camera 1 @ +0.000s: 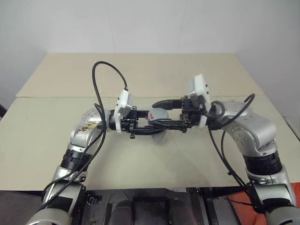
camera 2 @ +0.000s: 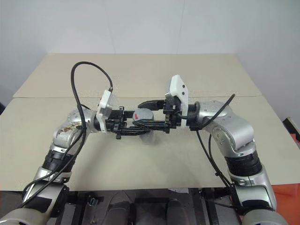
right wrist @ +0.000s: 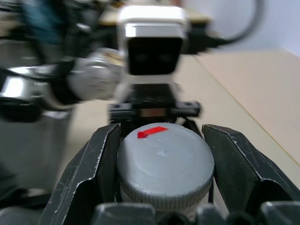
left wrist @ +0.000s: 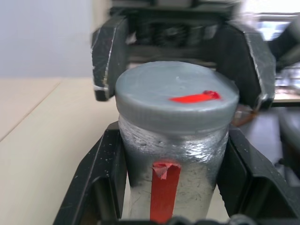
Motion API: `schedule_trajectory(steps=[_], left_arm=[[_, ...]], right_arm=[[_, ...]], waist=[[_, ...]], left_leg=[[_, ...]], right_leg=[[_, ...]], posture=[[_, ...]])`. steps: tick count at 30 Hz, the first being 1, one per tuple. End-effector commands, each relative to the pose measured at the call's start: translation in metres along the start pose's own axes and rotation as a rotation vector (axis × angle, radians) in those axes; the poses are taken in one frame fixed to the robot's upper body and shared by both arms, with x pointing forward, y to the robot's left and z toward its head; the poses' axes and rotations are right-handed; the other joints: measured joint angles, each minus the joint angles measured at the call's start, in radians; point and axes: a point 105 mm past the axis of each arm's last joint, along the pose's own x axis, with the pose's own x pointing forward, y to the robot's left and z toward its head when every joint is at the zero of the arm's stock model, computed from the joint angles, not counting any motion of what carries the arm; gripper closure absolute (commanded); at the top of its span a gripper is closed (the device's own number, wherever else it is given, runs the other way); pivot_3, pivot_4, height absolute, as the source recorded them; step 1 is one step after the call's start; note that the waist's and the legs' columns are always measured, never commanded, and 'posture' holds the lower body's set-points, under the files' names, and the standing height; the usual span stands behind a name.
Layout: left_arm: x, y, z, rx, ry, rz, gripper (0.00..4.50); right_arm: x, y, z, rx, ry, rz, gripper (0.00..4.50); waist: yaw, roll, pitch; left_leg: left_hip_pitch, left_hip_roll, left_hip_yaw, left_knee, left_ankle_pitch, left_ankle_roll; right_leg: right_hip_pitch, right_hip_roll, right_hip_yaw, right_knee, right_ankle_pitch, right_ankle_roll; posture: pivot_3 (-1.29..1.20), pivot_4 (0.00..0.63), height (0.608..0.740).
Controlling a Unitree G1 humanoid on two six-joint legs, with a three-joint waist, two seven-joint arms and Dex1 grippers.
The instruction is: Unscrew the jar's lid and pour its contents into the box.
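It looked like a robotics lab or test room: a plain beige flat-topped table stood against a bare white wall, with loose black cables looping about.

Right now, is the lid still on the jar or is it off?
On. The grey lid sits flat on top of the jar, with no gap showing. The right gripper is shut on the lid; the left gripper holds the jar.
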Motion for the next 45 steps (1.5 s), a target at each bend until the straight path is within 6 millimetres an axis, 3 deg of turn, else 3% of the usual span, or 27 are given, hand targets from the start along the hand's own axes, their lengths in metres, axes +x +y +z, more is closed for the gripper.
schedule_trajectory(steps=[1, 5, 13, 15, 19, 30, 36, 45], left_arm=[[0.006, -0.018, 0.018, 0.050, -0.032, -0.206, 2.26], [0.013, -0.026, 0.015, 0.053, -0.011, -0.299, 2.26], [0.020, -0.028, 0.015, 0.069, -0.021, -0.326, 2.26], [0.019, -0.028, 0.014, 0.065, -0.016, -0.320, 2.26], [0.013, -0.025, 0.013, 0.062, -0.012, -0.282, 2.26], [-0.023, -0.006, 0.005, 0.052, 0.012, 0.045, 2.26], [-0.020, 0.006, 0.003, 0.065, -0.005, 0.144, 2.26], [-0.014, 0.009, 0.005, 0.075, -0.009, 0.142, 2.26]], right_arm=[[-0.002, 0.007, 0.006, -0.085, -0.031, 0.222, 1.76], [0.000, 0.005, 0.001, -0.084, -0.039, 0.387, 1.76], [0.012, -0.007, -0.011, -0.093, -0.006, 0.413, 1.76], [0.011, -0.010, -0.011, -0.100, -0.010, 0.397, 1.05], [0.008, -0.013, -0.007, -0.119, -0.031, 0.341, 0.05], [-0.022, 0.007, 0.027, -0.181, -0.131, -0.014, 0.05], [-0.004, 0.000, 0.020, -0.153, -0.020, -0.255, 0.05], [0.021, -0.005, 0.020, -0.123, -0.042, -0.365, 0.05]], waist=[[0.000, 0.000, 0.000], [0.000, 0.000, 0.000], [0.000, 0.001, 0.001], [0.001, 0.001, 0.001], [0.004, 0.001, 0.001], [0.002, 0.001, 0.001], [0.002, 0.001, 0.001], [0.002, 0.001, 0.001]], left_leg=[[0.000, 0.000, 0.000, 0.000, 0.000, 0.000], [0.000, 0.000, 0.000, 0.000, 0.000, 0.000], [0.000, 0.000, 0.000, 0.000, 0.000, 0.000], [0.000, 0.001, 0.000, 0.000, 0.000, 0.000], [0.000, 0.000, 0.000, 0.001, 0.000, 0.000], [-0.001, 0.000, -0.002, 0.001, 0.000, 0.000], [-0.001, 0.000, -0.002, 0.000, 0.000, 0.000], [-0.002, 0.000, -0.002, 0.000, 0.000, 0.000]], right_leg=[[0.000, 0.000, 0.000, 0.000, 0.000, 0.000], [0.000, 0.000, 0.000, 0.000, 0.000, 0.000], [-0.001, 0.000, 0.000, 0.001, 0.000, 0.000], [-0.001, 0.000, 0.000, 0.001, 0.000, 0.000], [-0.001, 0.000, -0.001, 0.001, 0.000, 0.000], [-0.001, 0.000, -0.002, 0.002, 0.000, 0.000], [-0.001, 0.000, -0.002, 0.002, 0.000, 0.000], [-0.001, 0.000, -0.002, 0.001, 0.000, 0.000]], posture=[[0.00, 0.150, 0.740], [0.00, 0.150, 0.740], [0.00, 0.150, 0.740], [0.00, 0.150, 0.740], [0.00, 0.150, 0.740], [0.00, 0.150, 0.740], [0.00, 0.150, 0.740], [0.00, 0.150, 0.740]])
